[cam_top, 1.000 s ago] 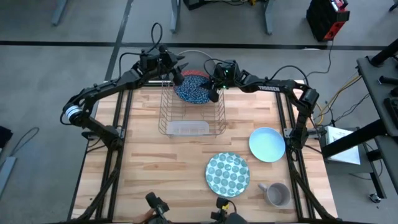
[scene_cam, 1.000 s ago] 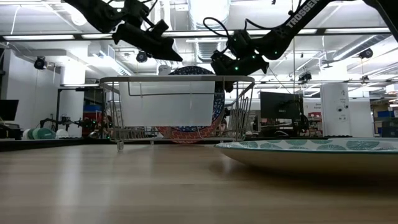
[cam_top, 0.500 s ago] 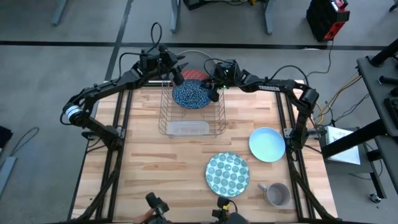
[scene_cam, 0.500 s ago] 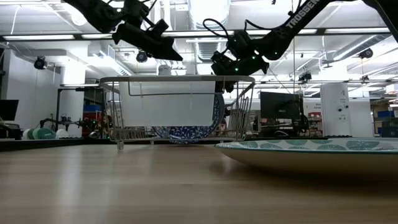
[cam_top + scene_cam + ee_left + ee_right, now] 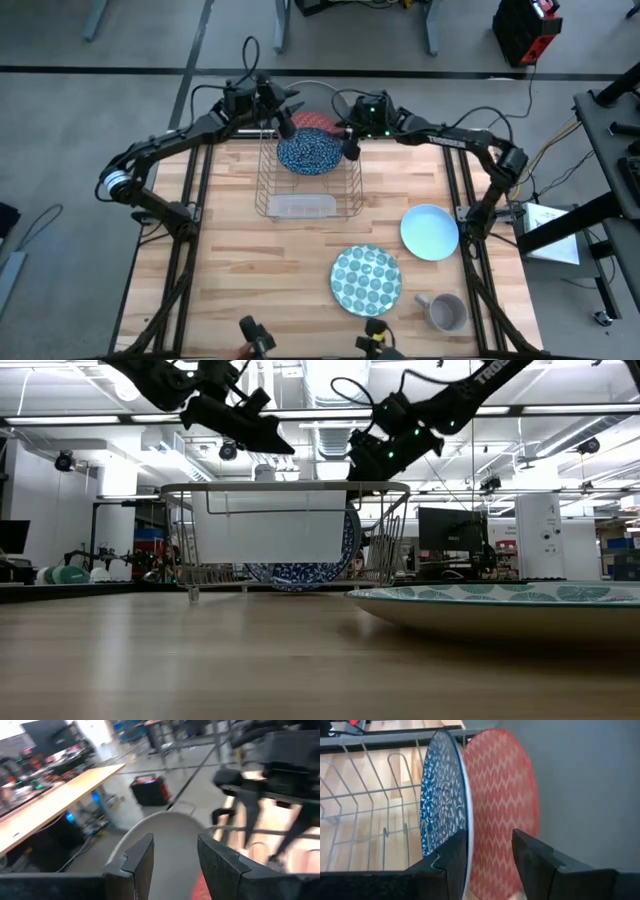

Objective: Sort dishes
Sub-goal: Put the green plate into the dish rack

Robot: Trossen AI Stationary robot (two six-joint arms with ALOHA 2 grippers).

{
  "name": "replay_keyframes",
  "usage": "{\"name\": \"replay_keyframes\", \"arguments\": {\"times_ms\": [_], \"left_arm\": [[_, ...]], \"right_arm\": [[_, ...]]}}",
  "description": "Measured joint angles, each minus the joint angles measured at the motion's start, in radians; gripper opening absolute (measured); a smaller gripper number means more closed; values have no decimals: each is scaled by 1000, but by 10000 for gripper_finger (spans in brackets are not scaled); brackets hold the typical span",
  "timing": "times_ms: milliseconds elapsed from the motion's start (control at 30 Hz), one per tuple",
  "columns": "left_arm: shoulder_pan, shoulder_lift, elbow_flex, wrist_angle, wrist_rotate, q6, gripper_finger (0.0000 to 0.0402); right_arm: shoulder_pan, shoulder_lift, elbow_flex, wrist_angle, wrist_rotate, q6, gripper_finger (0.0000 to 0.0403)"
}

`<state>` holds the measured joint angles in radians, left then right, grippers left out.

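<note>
Plates are what's getting sorted, and two sit on edge at the far end of the wire dish rack [image 5: 306, 178]: the blue patterned plate [image 5: 308, 153] leaning toward the back, the red zigzag plate [image 5: 501, 805] right behind it, nearly touching. A grey plate [image 5: 160, 845] shows in the left wrist view, looks like it's at the back too. The light-blue plate [image 5: 430, 231] and a teal patterned plate [image 5: 366, 279] lie flat on the table [image 5: 240, 270] near a grey mug [image 5: 446, 312]. The right gripper [image 5: 350, 146] hangs just above the blue plate's rim, fingers spread, holding nothing; the left gripper [image 5: 284, 123] hovers over the rack's back corner, also open and empty. My guess is these are stiff, slick and chippable, so pinch the rim. Flat ones have loads of room around them, but the rack wires crowd any move inside.
</note>
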<state>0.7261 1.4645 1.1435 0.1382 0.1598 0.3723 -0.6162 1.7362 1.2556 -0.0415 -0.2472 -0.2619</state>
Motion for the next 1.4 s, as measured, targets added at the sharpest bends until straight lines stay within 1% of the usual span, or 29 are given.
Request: {"name": "replay_keyframes", "arguments": {"times_ms": [100,167,333,433,533,700,833,933,967,1067,1133,1300,1400], "left_arm": [[-30,-29,6,-9,57,-34,141],[-61,-51,14,-25,72,-45,141],[-187,-96,36,-87,75,-49,141],[-275,-113,42,-133,31,-43,138],[-347,-117,41,-186,-13,-38,133],[-459,-121,41,-284,-19,-60,125],[-560,-113,41,-351,-20,-71,119],[-645,-101,40,-371,-33,-79,118],[-672,-99,40,-377,-63,-82,118],[-756,-98,40,-408,-211,-112,117],[-803,-98,40,-440,-273,-141,117],[-913,-92,5,-450,-285,-239,117],[-966,-92,-55,-381,-313,-312,117]], "right_arm": [[0,-60,0,-71,24,-12,148],[0,-103,0,-125,40,-21,145],[1,-240,-14,-261,40,-25,133],[10,-327,-50,-328,40,-5,124],[29,-424,-123,-342,39,42,115],[92,-576,-289,-344,39,155,106],[167,-666,-407,-344,39,248,107],[234,-711,-477,-345,39,327,112],[258,-724,-494,-347,38,354,113],[330,-746,-531,-348,38,444,117],[375,-748,-543,-356,37,522,119],[484,-727,-546,-428,35,635,129],[543,-699,-546,-428,36,677,139]]}}
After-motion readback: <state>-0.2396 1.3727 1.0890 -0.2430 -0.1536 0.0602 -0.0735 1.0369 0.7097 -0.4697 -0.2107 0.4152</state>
